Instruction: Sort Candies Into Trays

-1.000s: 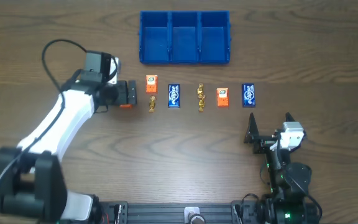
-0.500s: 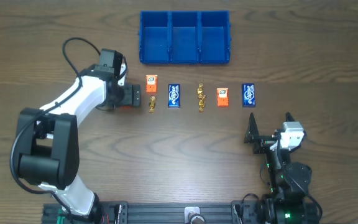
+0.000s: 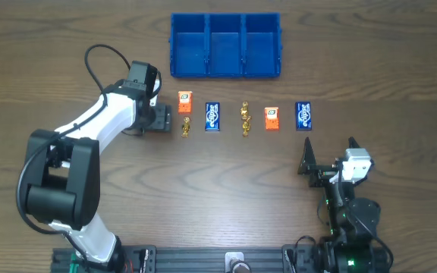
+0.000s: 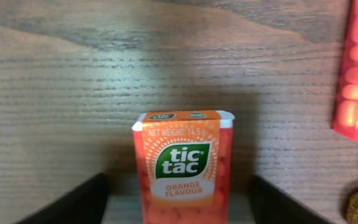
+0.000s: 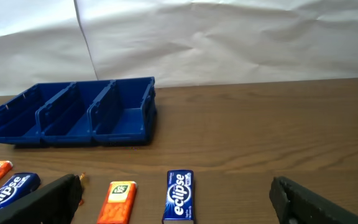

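The left arm point(image 3: 89, 125) is stretched forward, the left gripper point(image 3: 164, 120) low with fingers point(image 4: 73, 202) spread wide. The right arm point(image 3: 345, 193) sits folded by its base, the right gripper point(image 3: 308, 163) also parted.

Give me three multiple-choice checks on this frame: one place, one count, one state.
1. Where is the left gripper?
A. just left of the gold candy at the row's left end
B. at the table's far right edge
C. parked by its own base

2. How many compartments has the blue tray?
A. two
B. three
C. five

3. What state is the tray in?
A. empty
B. one candy in the middle compartment
C. every compartment full

Key:
1 A, the top view puts it right beside the row's first candies.
2 B, two dividers split it in three.
3 A, all the compartment floors show bare blue.
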